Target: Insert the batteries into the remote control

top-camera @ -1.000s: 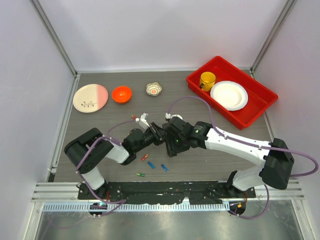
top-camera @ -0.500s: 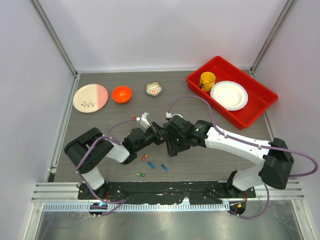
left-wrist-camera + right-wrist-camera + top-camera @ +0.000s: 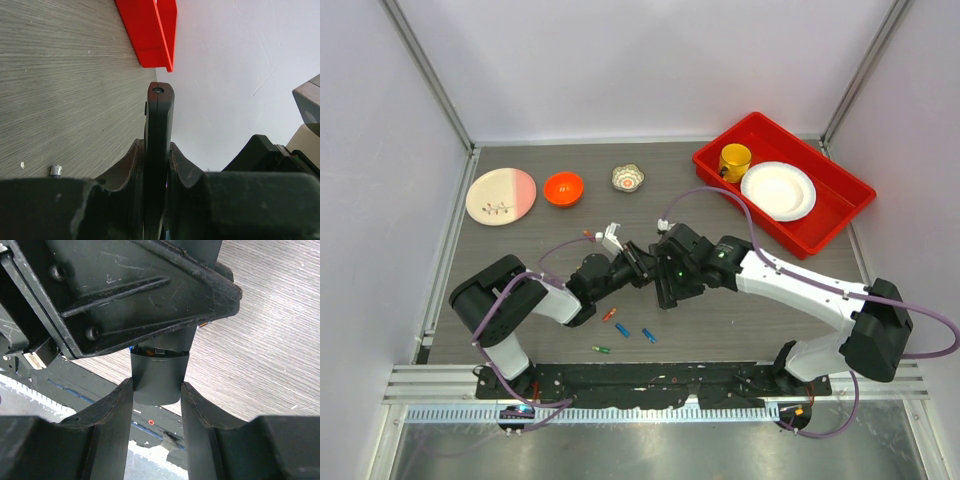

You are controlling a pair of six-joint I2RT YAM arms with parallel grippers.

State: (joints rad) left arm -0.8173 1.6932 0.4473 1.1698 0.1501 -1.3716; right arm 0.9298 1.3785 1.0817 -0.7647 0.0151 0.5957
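Observation:
The remote control [image 3: 159, 120], a slim black bar, is seen edge-on in the left wrist view, and my left gripper [image 3: 159, 150] is shut on it. From above, that gripper [image 3: 632, 268] meets my right gripper [image 3: 661, 276] at mid-table. The remote's rounded end [image 3: 157, 377] sits between the right gripper's [image 3: 157, 388] fingers, which press on both its sides. Loose batteries lie on the table in front of the arms: an orange one [image 3: 609, 314], two blue ones [image 3: 622, 330] [image 3: 648, 335] and a green one [image 3: 601, 349].
A red tray [image 3: 840, 215] at the far right holds a yellow cup [image 3: 734, 160] and a white plate [image 3: 778, 190]. An orange bowl [image 3: 563, 187], a pink-and-cream plate [image 3: 500, 195] and a small patterned bowl [image 3: 628, 178] stand at the back. A small grey metal bit [image 3: 55, 170] lies by the left gripper.
The right arm's wrist has shifted slightly up and to the right. Both grippers keep the same hold on the remote, and the batteries have not moved.

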